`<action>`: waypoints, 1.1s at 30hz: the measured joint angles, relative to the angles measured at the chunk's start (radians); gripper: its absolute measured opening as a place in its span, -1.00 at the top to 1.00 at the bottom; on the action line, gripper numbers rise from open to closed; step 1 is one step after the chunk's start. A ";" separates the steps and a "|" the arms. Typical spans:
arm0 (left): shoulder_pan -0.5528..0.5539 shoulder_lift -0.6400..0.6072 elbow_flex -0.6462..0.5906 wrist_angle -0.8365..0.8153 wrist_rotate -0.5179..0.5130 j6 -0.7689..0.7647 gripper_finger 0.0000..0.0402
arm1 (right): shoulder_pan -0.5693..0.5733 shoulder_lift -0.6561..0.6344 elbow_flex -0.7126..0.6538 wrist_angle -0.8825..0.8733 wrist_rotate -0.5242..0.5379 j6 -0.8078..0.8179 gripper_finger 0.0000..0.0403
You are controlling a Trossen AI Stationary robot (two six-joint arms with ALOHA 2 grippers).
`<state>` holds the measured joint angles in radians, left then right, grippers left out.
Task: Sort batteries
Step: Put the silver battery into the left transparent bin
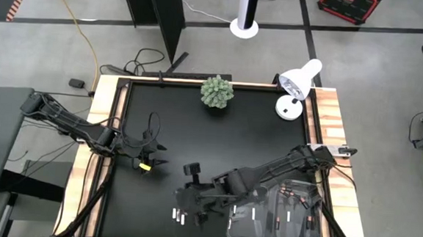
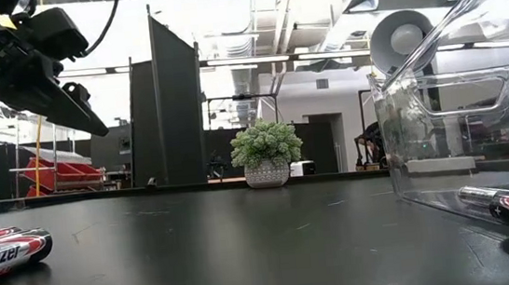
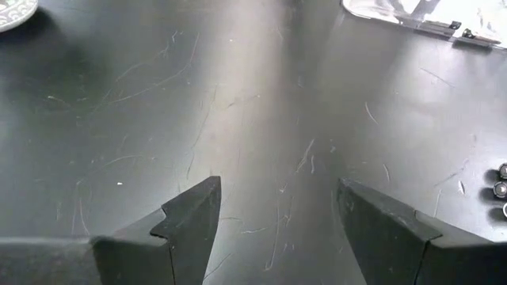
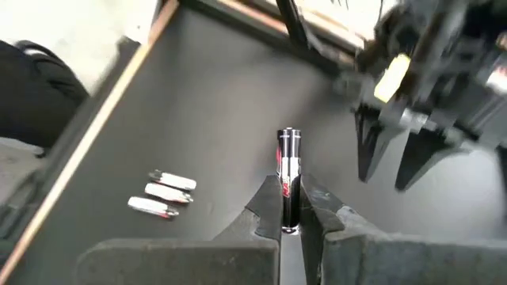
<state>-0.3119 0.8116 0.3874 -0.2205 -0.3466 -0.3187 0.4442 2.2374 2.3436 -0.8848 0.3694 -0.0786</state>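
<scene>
My right gripper [image 4: 290, 186] hovers over the near middle of the table [image 1: 190, 193], shut on a dark battery with a red band and silver end [image 4: 288, 150]. Three white batteries [image 4: 162, 195] lie side by side on the black table, close to its near edge [image 1: 178, 217]; the low view shows them lying on their sides [image 2: 3, 253]. More dark batteries [image 1: 294, 204] lie inside the clear bins [image 1: 278, 224]. My left gripper [image 1: 152, 159] waits open over the table's left part, over bare table [image 3: 277, 198]. My right gripper pinches the dark battery between its two fingers, which lie along the battery's length. The fingers cover one end; the red-banded part [image 4: 288, 170] and the silver end stick out past the fingertips [image 4: 268, 198]. The battery looks lifted clear of the table.
Two clear plastic bins stand at the near right corner [image 2: 449, 124]. A small potted plant [image 1: 217, 92] and a white desk lamp [image 1: 298, 83] stand along the far edge. A raised wooden rim [image 1: 326, 140] runs round the table. The table's middle is bare black surface.
</scene>
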 joint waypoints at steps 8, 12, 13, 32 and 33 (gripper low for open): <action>0.000 0.000 0.000 0.000 0.000 0.001 -0.23 | 0.086 -0.100 0.000 -0.061 0.092 -0.005 0.86; 0.000 0.000 0.000 0.001 0.000 0.000 -0.23 | 0.128 -0.116 0.000 -0.124 0.171 0.067 0.86; 0.000 0.000 0.000 0.001 0.000 0.001 -0.23 | 0.138 -0.117 0.000 -0.146 0.193 0.094 0.86; 0.000 0.000 0.000 0.003 0.000 -0.009 -0.23 | 0.422 -0.106 -0.184 -0.595 0.230 1.282 0.86; 0.000 0.000 0.000 0.003 0.000 -0.012 -0.23 | 0.435 -0.106 -0.208 -0.590 0.228 1.339 0.86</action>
<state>-0.3119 0.8116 0.3874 -0.2178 -0.3466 -0.3306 0.8791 2.1311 2.1359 -1.4751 0.5971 1.2602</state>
